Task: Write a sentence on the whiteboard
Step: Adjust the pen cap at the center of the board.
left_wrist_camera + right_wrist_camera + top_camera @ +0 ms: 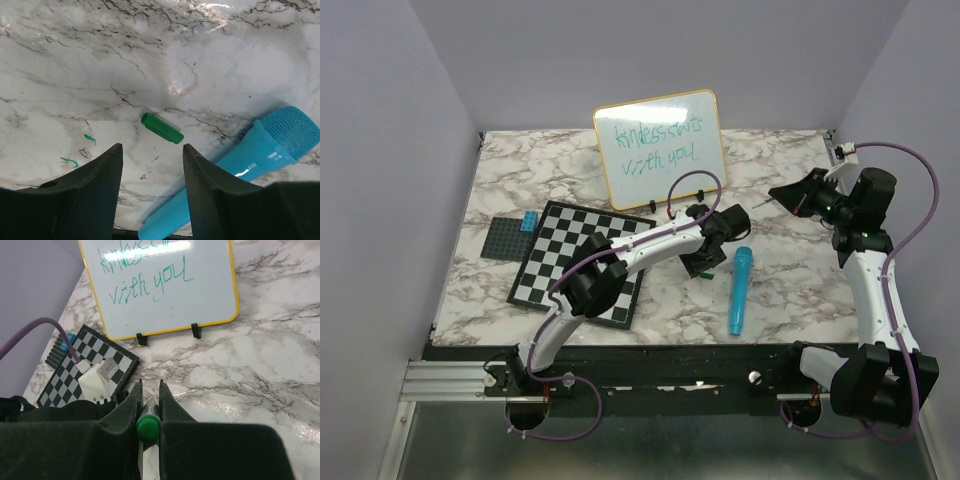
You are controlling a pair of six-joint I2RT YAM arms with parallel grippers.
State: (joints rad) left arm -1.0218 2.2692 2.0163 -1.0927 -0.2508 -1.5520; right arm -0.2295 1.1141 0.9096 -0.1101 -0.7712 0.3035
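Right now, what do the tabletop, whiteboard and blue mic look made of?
Tabletop: marble-pattern, glossy by the glare; stone or laminate, can't tell.
Whiteboard: glossy white panel with reflections, yellow-orange frame, probably plastic.
Blue mic: smooth shiny plastic handle, mesh-textured head.

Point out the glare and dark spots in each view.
Right wrist: glare on the whiteboard washes out the top line of the sentence, and the right gripper, shut on the marker, is a dark mass at the bottom. Left wrist: bright reflections streak the marble table, while the green cap is sharp. Top external: even light, no strong glare.
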